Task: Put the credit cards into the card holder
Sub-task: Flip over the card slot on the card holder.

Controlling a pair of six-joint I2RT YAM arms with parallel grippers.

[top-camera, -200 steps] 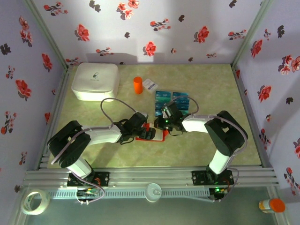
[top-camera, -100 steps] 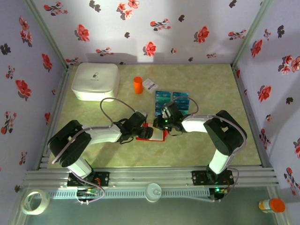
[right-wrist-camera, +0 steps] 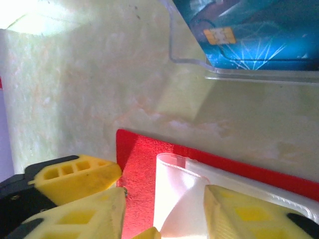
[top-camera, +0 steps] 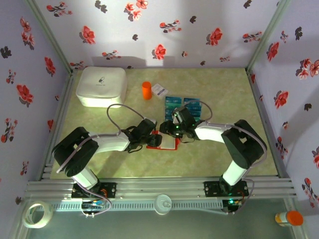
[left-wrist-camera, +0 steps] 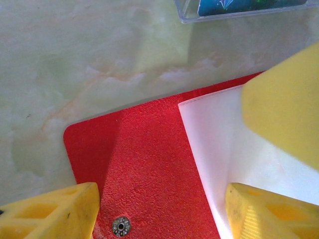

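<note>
Card holder (left-wrist-camera: 144, 164) flat; credit cards (right-wrist-camera: 249, 30) just beyond it.

Red card holder (left-wrist-camera: 144, 164), translucent white pockets (left-wrist-camera: 214, 149); teal-blue credit cards (right-wrist-camera: 259, 30), gold chip (right-wrist-camera: 219, 36); pale green marbled table (left-wrist-camera: 75, 59).

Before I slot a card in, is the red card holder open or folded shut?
Open: the red card holder lies spread flat, its translucent inner pocket exposed.

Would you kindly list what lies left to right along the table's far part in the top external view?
White rounded box, orange cylinder, white paper card with blue print, blue credit cards.
</note>
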